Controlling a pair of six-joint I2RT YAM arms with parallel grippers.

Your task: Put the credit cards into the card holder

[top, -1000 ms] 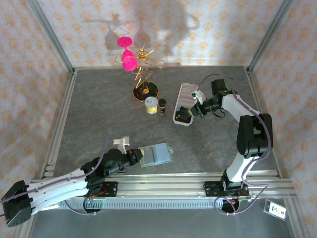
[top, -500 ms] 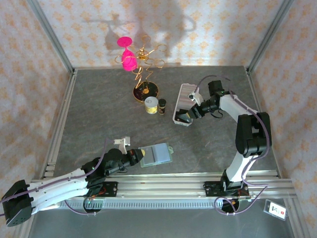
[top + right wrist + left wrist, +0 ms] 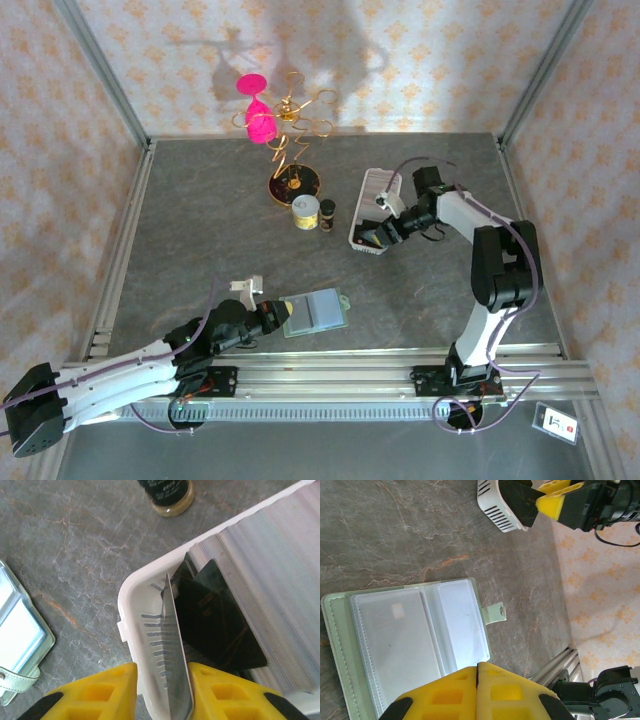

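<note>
Here, credit card (image 3: 172,640) inside parted right claw (image 3: 162,672)

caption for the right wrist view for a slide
Right gripper open around a card at the white tray's end, card holder nearby

Card holder (image 3: 318,311) lying open on the counter (image 3: 200,230) at front left; tray (image 3: 142,630) well apart at rear right, holding the credit cards (image 3: 280,580), one card (image 3: 215,620) apparently leaning at its near end; jar (image 3: 306,212) and bottle (image 3: 327,214) just left of the tray, a stand (image 3: 292,184) behind them.
</note>
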